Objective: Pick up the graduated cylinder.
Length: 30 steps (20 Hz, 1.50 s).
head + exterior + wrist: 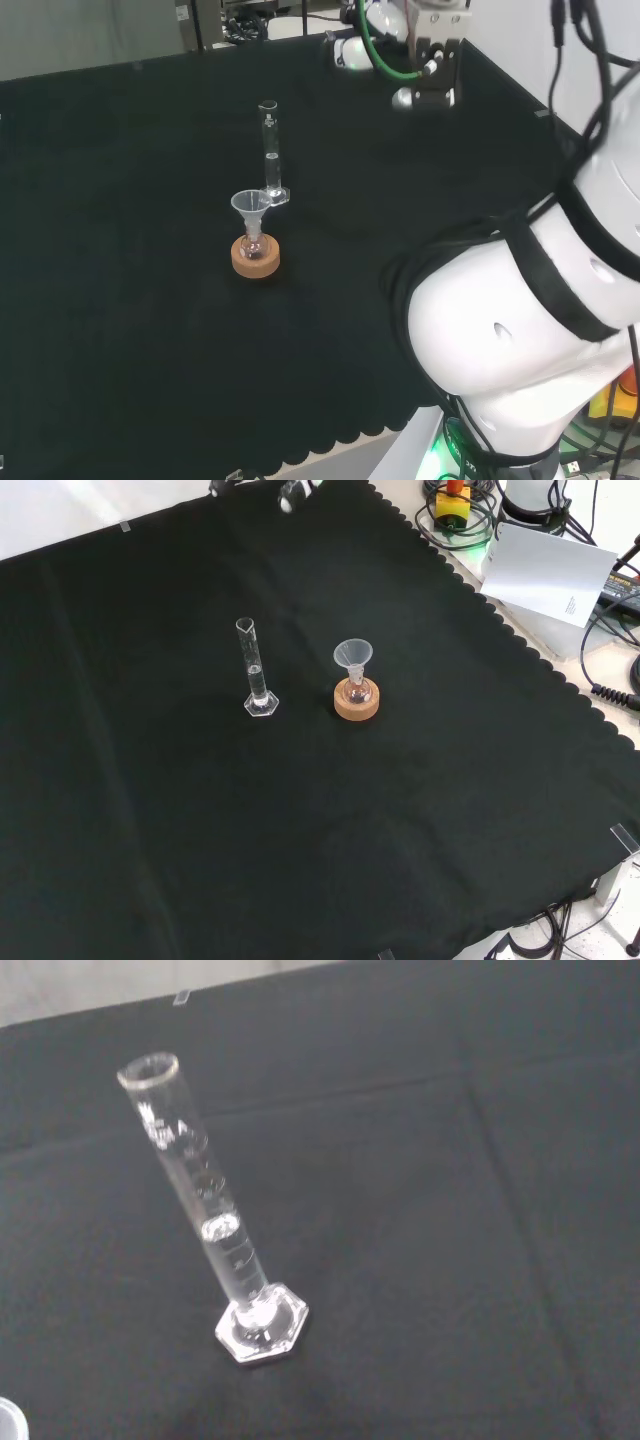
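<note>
Right now your hand's fingers are open; you're at the approach step. Below its wrist camera, untouched, the graduated cylinder [213,1222] stands upright on black cloth [150,830], beside a funnel-topped flask [354,680] on its cork ring [357,706]; next, descend and close around the tube

Hanging up high tbh, hand [293,494] just poking in at front view's top, wrist [432,60] right beside it, white arm [520,330] bent well behind.
</note>
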### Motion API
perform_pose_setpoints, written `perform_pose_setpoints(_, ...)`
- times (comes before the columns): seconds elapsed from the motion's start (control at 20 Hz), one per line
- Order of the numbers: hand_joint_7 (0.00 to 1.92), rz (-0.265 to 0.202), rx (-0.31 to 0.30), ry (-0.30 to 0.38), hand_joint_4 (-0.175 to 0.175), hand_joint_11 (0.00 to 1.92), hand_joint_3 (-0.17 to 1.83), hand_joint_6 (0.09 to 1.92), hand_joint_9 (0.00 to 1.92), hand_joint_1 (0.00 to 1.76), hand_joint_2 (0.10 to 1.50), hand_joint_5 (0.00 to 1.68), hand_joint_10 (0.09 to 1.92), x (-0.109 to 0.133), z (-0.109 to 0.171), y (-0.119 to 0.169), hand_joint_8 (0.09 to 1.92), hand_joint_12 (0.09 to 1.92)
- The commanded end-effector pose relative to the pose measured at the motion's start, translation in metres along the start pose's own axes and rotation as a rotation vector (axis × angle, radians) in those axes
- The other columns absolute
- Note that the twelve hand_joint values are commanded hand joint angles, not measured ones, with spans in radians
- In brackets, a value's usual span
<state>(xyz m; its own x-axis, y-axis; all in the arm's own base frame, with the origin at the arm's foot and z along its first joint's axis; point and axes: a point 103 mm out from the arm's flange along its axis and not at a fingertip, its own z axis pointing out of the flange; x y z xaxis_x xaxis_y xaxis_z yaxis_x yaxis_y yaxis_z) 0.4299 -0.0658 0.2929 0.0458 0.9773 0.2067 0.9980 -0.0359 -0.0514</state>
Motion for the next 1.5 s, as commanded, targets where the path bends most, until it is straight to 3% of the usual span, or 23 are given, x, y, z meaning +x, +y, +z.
perform_pose_setpoints(0.05,0.07,-0.086,-0.052,0.092,-0.046,0.06,0.08,0.09,0.28,0.28,1.12,0.3,0.67,-0.007,0.051,0.036,0.61,1.39)
perform_pose_setpoints(0.3,0.1,-0.124,-0.062,0.184,-0.05,0.06,0.07,0.09,0.29,0.32,1.1,0.31,0.68,-0.009,0.074,0.048,0.63,1.4)
perform_pose_setpoints(0.6,0.14,-0.178,-0.089,0.245,-0.051,0.1,0.06,0.09,0.35,0.38,1.07,0.34,0.68,-0.006,0.094,0.059,0.65,1.39)
perform_pose_setpoints(0.7,0.21,-0.171,-0.117,0.339,-0.057,0.16,0.06,0.09,0.44,0.4,1.06,0.39,0.67,-0.004,0.1,0.063,0.67,1.38)
perform_pose_setpoints(0.85,0.29,-0.193,-0.124,0.4,-0.067,0.26,0.06,0.09,0.53,0.46,1.04,0.47,0.66,-0.002,0.108,0.069,0.7,1.37)
perform_pose_setpoints(1.05,0.31,-0.218,-0.105,0.408,-0.066,0.27,0.05,0.09,0.54,0.52,1.03,0.48,0.65,-0.001,0.118,0.076,0.7,1.36)
perform_pose_setpoints(1.5,0.3,-0.217,-0.066,0.419,-0.059,0.25,0.05,0.09,0.52,0.55,1.02,0.47,0.63,-0.003,0.137,0.081,0.7,1.36)
